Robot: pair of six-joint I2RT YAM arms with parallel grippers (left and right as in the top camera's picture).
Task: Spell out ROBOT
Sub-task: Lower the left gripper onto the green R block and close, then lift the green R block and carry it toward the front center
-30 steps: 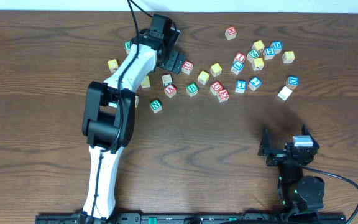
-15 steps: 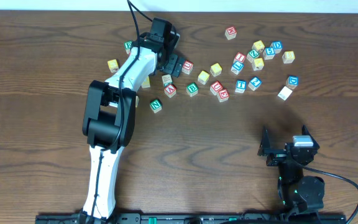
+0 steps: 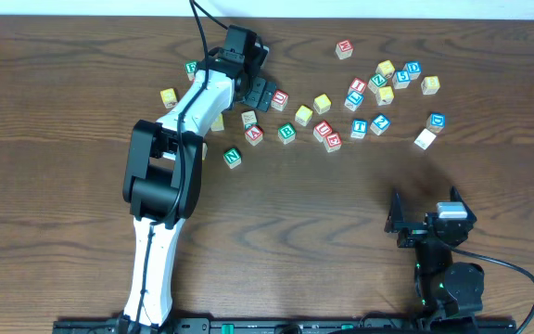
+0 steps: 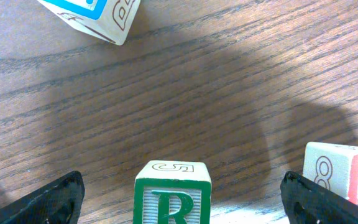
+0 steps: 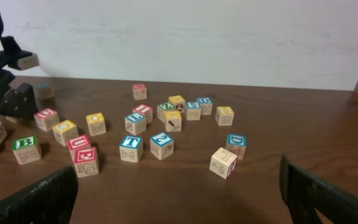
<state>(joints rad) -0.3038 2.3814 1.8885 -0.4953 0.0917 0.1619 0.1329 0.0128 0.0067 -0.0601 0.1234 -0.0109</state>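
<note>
The left gripper is spread apart, with the green R cube between its jaws near the far edge of the table, likely because R is needed first. The right gripper is spread apart too, empty, at the near edge

The left wrist view's bottom edge cuts off the green R cube.

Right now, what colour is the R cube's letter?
White on green, on the R cube; clearest in left wrist view.
</note>
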